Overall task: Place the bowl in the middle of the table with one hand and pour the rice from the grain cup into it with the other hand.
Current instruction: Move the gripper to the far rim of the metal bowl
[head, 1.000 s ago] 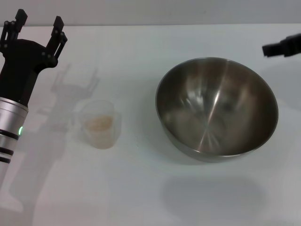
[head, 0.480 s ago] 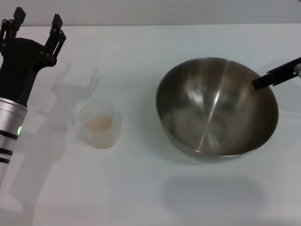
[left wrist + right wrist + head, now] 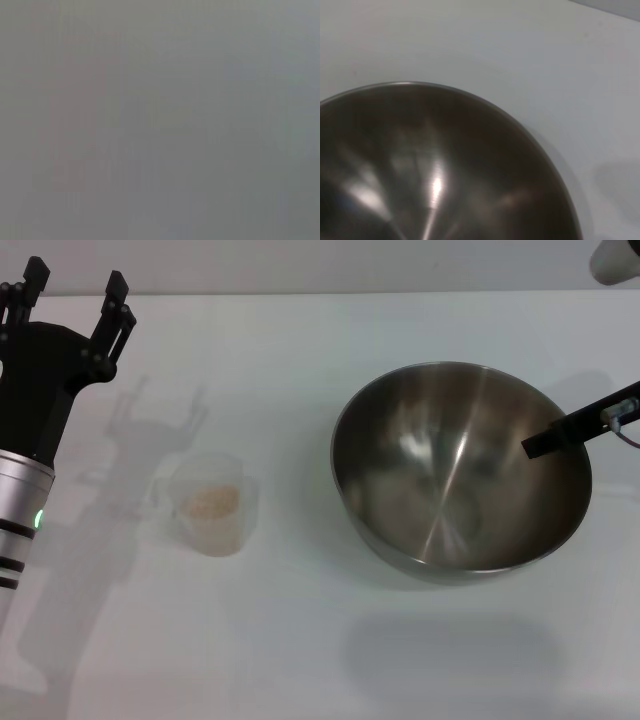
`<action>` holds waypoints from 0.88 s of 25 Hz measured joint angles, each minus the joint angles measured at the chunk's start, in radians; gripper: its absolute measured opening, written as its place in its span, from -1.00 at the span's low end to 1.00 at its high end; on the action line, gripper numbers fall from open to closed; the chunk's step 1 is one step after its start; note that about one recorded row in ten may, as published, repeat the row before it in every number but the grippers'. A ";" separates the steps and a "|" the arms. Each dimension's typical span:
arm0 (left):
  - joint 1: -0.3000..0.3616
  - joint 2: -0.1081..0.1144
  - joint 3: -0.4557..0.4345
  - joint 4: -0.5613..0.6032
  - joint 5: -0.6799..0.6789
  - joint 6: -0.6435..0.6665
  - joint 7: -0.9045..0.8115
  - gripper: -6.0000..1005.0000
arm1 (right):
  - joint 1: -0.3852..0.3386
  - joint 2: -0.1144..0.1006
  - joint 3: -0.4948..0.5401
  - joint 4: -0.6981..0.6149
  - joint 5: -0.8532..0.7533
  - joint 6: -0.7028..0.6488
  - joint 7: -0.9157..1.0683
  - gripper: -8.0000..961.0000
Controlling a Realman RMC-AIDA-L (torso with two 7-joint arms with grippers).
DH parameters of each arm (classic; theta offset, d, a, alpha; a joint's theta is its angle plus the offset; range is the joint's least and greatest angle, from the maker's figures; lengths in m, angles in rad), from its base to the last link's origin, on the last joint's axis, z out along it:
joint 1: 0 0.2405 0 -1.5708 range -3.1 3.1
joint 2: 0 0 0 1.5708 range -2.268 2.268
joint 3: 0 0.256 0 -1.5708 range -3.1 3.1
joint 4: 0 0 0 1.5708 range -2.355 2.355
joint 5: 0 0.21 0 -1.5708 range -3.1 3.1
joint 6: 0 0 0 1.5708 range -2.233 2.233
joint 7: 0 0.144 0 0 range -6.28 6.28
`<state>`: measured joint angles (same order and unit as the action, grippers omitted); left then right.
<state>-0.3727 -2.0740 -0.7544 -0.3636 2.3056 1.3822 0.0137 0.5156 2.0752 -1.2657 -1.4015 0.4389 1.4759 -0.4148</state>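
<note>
The steel bowl stands right of the table's middle; it also fills the lower left of the right wrist view. The clear grain cup stands left of it, apart from it, with a little rice at its bottom. My left gripper is open and empty at the far left, behind the cup and well apart from it. My right gripper reaches in from the right edge, its black tip over the inside of the bowl's right rim. The left wrist view shows only plain grey.
The white table lies bare around the cup and bowl. Its back edge runs along the top of the head view. Part of the right arm shows at the top right corner.
My right gripper has come down and to the left, from behind the bowl's right side to its right rim. The left arm, cup and bowl have stayed in place.
</note>
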 joint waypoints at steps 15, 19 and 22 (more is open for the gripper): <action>0.006 -0.001 0.007 0.003 -0.001 0.002 0.000 0.51 | -0.020 0.002 -0.006 0.011 0.038 -0.012 -0.016 -0.45; 0.007 -0.002 0.007 0.003 -0.001 0.002 0.000 0.51 | -0.027 0.001 0.008 -0.014 0.032 -0.012 -0.016 -0.76; 0.009 -0.003 0.007 0.003 -0.001 0.001 0.000 0.51 | -0.037 0.001 0.027 -0.049 0.032 -0.011 -0.016 -0.86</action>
<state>-0.3634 -2.0770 -0.7470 -0.3604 2.3046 1.3837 0.0137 0.4786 2.0761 -1.2383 -1.4501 0.4713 1.4645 -0.4312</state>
